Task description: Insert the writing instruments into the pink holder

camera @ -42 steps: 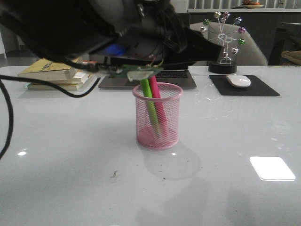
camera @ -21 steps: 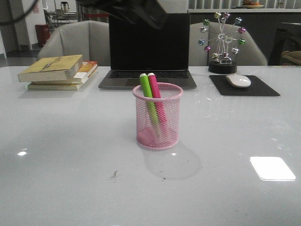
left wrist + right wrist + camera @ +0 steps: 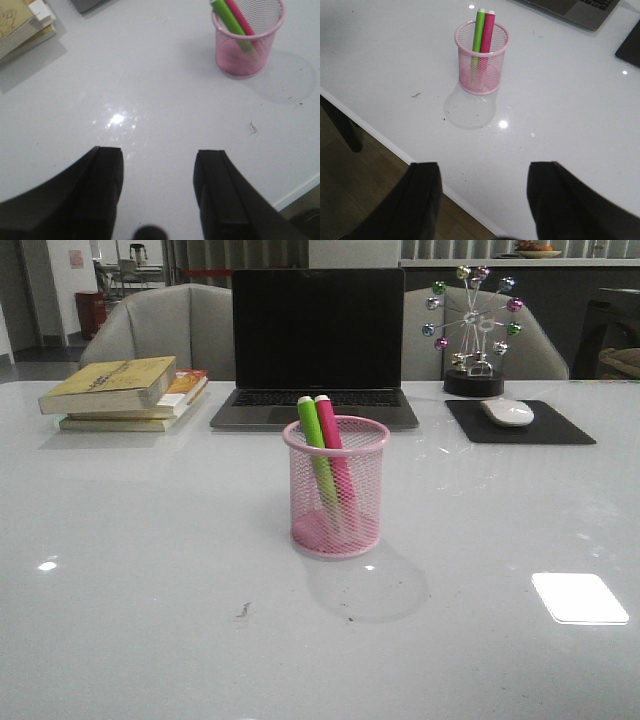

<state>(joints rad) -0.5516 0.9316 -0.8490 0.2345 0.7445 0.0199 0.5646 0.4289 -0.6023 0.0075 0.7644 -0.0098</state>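
Observation:
The pink mesh holder (image 3: 336,490) stands upright mid-table, in front of the laptop. A lime green pen (image 3: 316,450) and a magenta pen (image 3: 333,450) lean side by side inside it, tips above the rim. Neither arm shows in the front view. My left gripper (image 3: 159,155) hangs open over bare table, well back from the holder (image 3: 247,47) with both pens (image 3: 231,20) in it. My right gripper (image 3: 485,172) is open above the table's near edge, with the holder (image 3: 481,65) and pens (image 3: 482,27) far ahead of it. Both grippers hold nothing.
A laptop (image 3: 315,345) sits behind the holder, stacked books (image 3: 125,392) at the back left. A mouse (image 3: 507,411) on a black pad (image 3: 520,425) and a ferris-wheel ornament (image 3: 473,330) stand at the back right. The table's front edge (image 3: 385,137) borders brown floor.
The left arm, which hung over the holder a second ago, has lifted away and left the front view. Both pens stay in the holder.

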